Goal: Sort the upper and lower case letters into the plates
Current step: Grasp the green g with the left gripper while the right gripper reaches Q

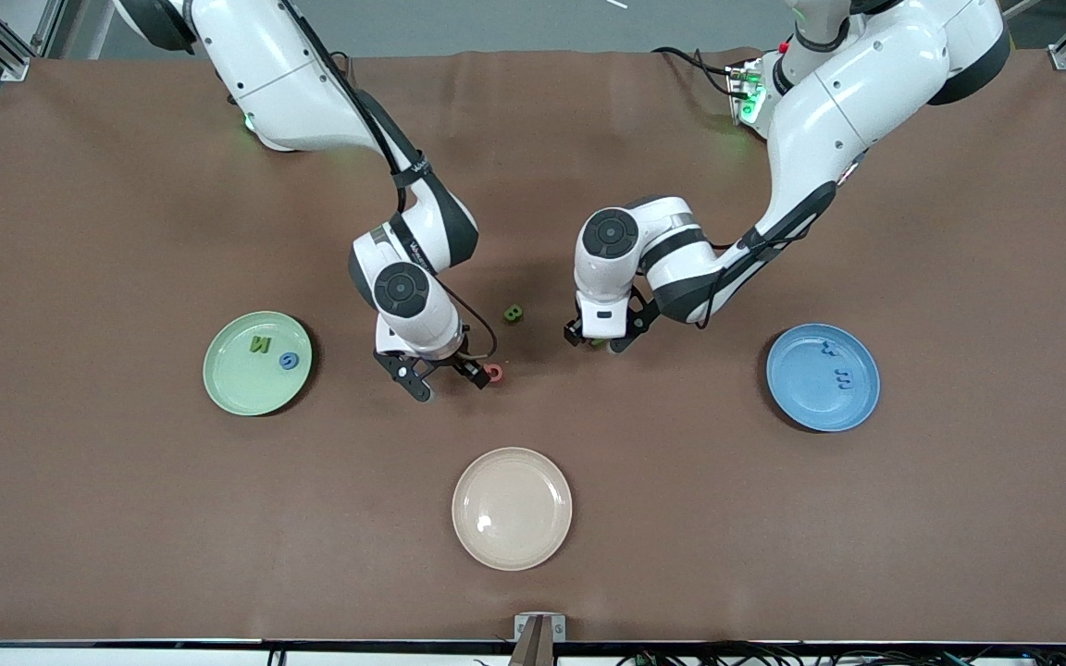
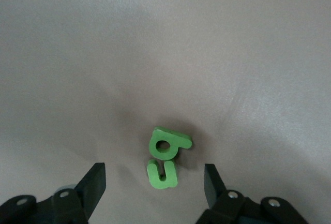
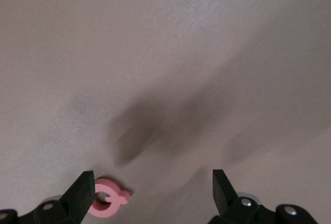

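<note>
My left gripper (image 1: 597,339) is low over the table near its middle, open, and straddles two green letters. In the left wrist view (image 2: 153,180) one green letter (image 2: 163,174) lies between the fingers and the other (image 2: 169,142) touches it just past them. My right gripper (image 1: 452,384) is open and low over the table. A pink letter (image 3: 106,198) lies flat against one fingertip (image 3: 83,189), just inside the gap between the fingers. A green letter B (image 1: 514,314) lies between the two grippers. The mint plate (image 1: 241,381) holds a green (image 1: 260,344) and a blue letter (image 1: 289,361). The blue plate (image 1: 811,398) holds blue letters (image 1: 840,376).
A cream-beige plate (image 1: 512,508) with nothing in it sits nearest the front camera, midway along the table. The mint plate is toward the right arm's end, the blue plate toward the left arm's end. A brown cloth (image 1: 126,518) covers the table.
</note>
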{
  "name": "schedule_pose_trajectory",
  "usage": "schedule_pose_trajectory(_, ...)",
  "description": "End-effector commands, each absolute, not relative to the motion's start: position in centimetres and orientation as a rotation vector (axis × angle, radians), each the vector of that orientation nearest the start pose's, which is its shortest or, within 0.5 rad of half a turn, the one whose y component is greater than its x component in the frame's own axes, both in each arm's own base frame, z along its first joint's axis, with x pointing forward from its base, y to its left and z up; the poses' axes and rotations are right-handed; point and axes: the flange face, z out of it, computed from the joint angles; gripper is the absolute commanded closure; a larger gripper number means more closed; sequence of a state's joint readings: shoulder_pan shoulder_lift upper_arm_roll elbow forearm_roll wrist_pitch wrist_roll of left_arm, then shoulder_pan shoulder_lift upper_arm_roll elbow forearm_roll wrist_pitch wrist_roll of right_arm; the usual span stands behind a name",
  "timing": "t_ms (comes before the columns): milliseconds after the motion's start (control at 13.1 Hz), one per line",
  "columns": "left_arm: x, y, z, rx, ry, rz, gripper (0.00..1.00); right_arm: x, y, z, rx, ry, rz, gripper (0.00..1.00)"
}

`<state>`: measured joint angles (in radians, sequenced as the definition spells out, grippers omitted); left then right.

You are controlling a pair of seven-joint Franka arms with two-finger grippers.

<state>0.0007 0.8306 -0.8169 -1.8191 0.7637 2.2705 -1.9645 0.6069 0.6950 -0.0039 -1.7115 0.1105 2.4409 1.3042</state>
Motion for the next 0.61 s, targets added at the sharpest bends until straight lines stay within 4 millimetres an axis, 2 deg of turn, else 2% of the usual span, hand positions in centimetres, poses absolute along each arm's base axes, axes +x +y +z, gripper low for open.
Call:
schedule_pose_trajectory(0,47.4,-43.2,18.3,-2.902,-1.204,0.052,0.18,55.9,40.0,18.5,-2.811,1.213,0.028,0.00)
schedule_pose_trajectory(305,46.7,-43.7,17.1,-2.896,-1.201,0.034,0.21,55.3,41.9,17.4,-2.806,1.241,0.021,0.00)
schedule_pose_trajectory(534,46.7,-43.7,17.1,-2.899,-1.199,0.030,0.26,54.8,42.6,16.6,-2.863,1.181,-0.019,0.00)
